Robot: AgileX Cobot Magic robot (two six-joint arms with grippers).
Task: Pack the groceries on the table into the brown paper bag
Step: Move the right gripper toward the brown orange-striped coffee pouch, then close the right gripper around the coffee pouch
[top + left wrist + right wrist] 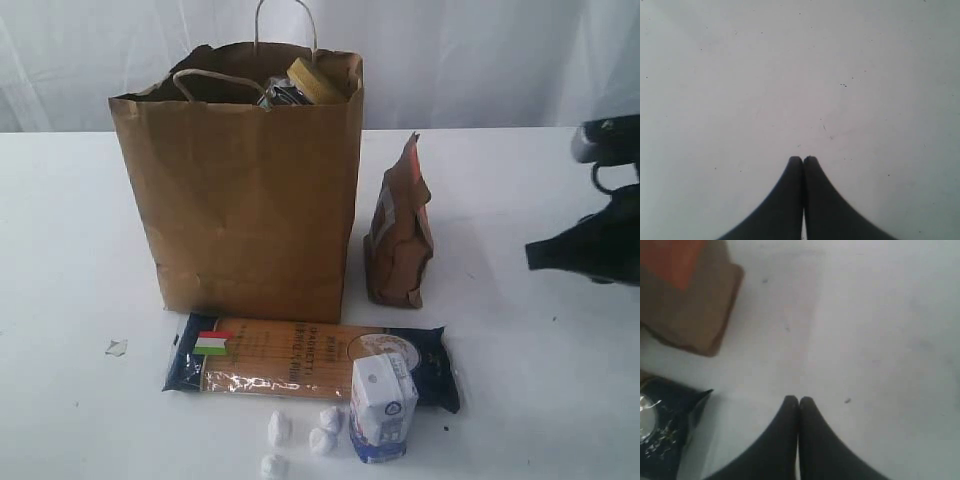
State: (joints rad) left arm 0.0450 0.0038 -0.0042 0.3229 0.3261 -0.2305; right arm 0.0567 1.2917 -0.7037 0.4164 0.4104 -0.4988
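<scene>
Standing upright: brown pouch (398,232) | left tool (803,159) closed | right tool (799,399) closed

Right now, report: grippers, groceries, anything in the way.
Left gripper, right gripper shut, empty. Brown paper bag upright, partly filled. Spaghetti packet, small carton, brown pouch outside on table. White scraps beside carton.

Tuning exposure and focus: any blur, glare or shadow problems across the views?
Exterior view: fairly sharp, backdrop washed out, only faint shadows by the brown paper bag. Left wrist view: flat grey table, left hand soft-edged. Right wrist view: brown pouch and spaghetti packet blurred.
</scene>
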